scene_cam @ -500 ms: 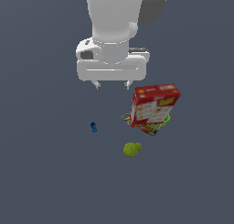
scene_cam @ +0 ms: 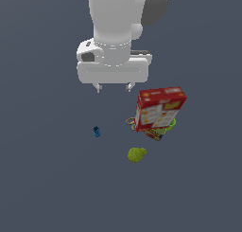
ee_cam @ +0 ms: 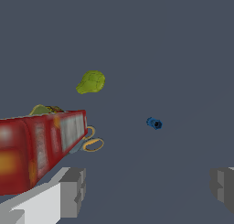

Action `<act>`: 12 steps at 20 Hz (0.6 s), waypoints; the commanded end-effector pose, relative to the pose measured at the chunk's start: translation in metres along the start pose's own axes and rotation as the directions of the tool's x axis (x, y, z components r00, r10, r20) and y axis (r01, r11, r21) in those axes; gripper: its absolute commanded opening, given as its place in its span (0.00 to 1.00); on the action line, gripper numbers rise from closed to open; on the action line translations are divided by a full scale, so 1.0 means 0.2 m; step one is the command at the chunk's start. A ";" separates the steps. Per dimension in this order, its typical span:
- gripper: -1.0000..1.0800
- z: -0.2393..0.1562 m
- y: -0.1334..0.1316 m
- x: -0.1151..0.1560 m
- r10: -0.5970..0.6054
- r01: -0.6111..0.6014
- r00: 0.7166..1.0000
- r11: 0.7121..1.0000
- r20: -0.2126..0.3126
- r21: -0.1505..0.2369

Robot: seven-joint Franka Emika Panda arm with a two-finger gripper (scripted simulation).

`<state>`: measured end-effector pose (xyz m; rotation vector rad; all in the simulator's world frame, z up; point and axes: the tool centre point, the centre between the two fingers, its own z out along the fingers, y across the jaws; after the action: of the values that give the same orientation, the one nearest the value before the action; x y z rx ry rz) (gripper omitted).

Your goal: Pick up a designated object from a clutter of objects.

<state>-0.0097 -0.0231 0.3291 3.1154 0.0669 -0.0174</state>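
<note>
End effector [scene_cam: 113, 87] wide, empty, high above worktop [scene_cam: 42, 179]. Fruit [scene_cam: 136, 154] lies alone, near box [scene_cam: 159, 108], apart from blue piece [scene_cam: 97, 131]. Risk: descent clips box; rounded fruit rolls from closing fingers.

The red box [scene_cam: 159, 109] hides most of what may be scissors [scene_cam: 131, 122].

The exterior view is looking steeply down from above and in front of the arm, taking in the red box [scene_cam: 159, 109] at mid-distance with the gripper [scene_cam: 113, 87] hanging beyond it. The wrist view is looking out low between the fingers [ee_cam: 73, 191], sitting close beside the red box [ee_cam: 41, 147]. Both are sharing the box, the yellow-green fruit [scene_cam: 136, 154] [ee_cam: 91, 82] and the blue piece [scene_cam: 97, 131] [ee_cam: 154, 123] off the box's side.
</note>
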 end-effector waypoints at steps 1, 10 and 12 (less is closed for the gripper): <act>0.96 0.00 0.01 -0.01 -0.006 0.006 1.000 1.000 0.003 -0.005; 0.96 0.02 0.00 0.02 0.035 -0.035 0.999 0.999 0.001 -0.002; 0.96 0.04 -0.01 0.03 0.057 -0.057 0.998 0.998 0.001 0.000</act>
<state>-0.0053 -0.0218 0.3234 3.1147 0.0021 -0.0181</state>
